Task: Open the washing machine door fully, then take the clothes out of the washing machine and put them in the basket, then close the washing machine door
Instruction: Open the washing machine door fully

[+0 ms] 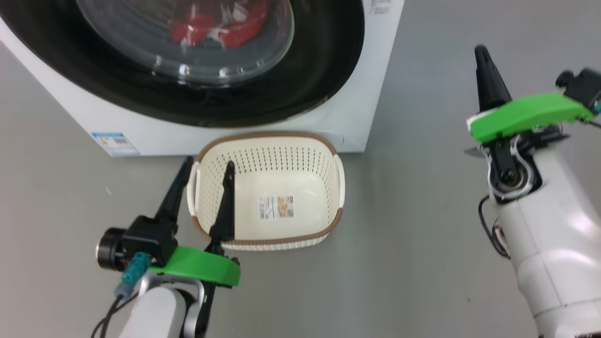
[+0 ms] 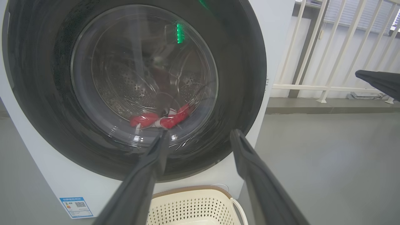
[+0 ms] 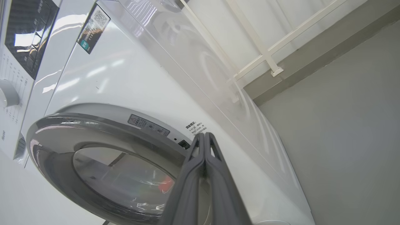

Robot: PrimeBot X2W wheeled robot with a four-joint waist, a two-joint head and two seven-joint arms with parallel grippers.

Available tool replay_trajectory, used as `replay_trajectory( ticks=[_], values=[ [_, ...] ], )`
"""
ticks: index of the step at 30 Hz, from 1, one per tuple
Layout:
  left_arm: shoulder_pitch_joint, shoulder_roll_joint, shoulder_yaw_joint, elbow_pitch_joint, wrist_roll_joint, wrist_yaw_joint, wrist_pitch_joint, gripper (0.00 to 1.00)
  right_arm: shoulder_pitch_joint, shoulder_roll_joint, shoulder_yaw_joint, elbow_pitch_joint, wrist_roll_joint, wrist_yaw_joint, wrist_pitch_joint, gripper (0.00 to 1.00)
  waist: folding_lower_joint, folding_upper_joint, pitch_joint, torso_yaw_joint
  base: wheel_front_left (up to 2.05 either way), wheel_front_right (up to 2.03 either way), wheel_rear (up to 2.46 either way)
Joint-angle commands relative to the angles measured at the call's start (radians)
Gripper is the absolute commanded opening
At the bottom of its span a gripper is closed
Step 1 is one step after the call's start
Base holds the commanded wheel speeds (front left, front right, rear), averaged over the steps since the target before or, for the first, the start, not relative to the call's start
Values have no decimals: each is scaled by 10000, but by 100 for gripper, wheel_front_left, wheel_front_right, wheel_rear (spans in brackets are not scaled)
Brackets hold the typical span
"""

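The white washing machine (image 1: pixel 357 108) stands ahead with its door (image 1: pixel 324 56) ajar, a glossy black rim around a clear glass bowl. Red clothes (image 1: pixel 220 28) with white trim lie behind the glass, and show low in the drum in the left wrist view (image 2: pixel 162 118). The cream basket (image 1: pixel 267 188) sits on the floor right in front of the machine and holds nothing but its sticker. My left gripper (image 1: pixel 206 169) is open over the basket's left rim. My right gripper (image 1: pixel 483 51) is shut on nothing, raised to the right of the machine; its closed fingers (image 3: pixel 204 147) point at the door's edge (image 3: pixel 103 120).
Grey floor (image 1: pixel 422 234) lies open to the right of the machine and basket. A white railing (image 2: pixel 328 47) runs along the wall behind and right of the machine. A blue label (image 1: pixel 115 143) sits at the machine's lower left corner.
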Motion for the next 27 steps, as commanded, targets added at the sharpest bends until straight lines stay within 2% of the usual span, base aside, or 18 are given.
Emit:
replay_trajectory(
  ticks=[1, 4, 9, 18, 27],
  values=[
    [-379, 233, 339, -363, 22, 122, -68, 100, -482, 70, 146, -155, 344, 6, 317, 0, 0, -1, 615, 129, 0, 0, 0],
    [-519, 255, 338, -588, 49, 147, -78, 100, -1005, 43, 37, -89, 924, 6, 936, 0, 0, -1, 1006, 225, 0, 0, 0],
    [-768, 238, 276, -1166, 27, 168, -90, 100, -1994, 4, -346, -163, 2577, 6, 2672, 0, 0, -1, 1730, 441, 0, 0, 0],
    [-844, 222, 137, -1655, 49, 270, -94, 100, -3082, -102, -696, -123, 3814, 6, 4262, 0, 0, -1, 2386, 709, 0, 0, 0],
    [-985, 233, 57, -1645, 25, 266, -107, 100, -4053, -139, -822, -53, 4360, 6, 5383, 0, 0, -1, 2923, 934, 0, 0, 0]
  ],
)
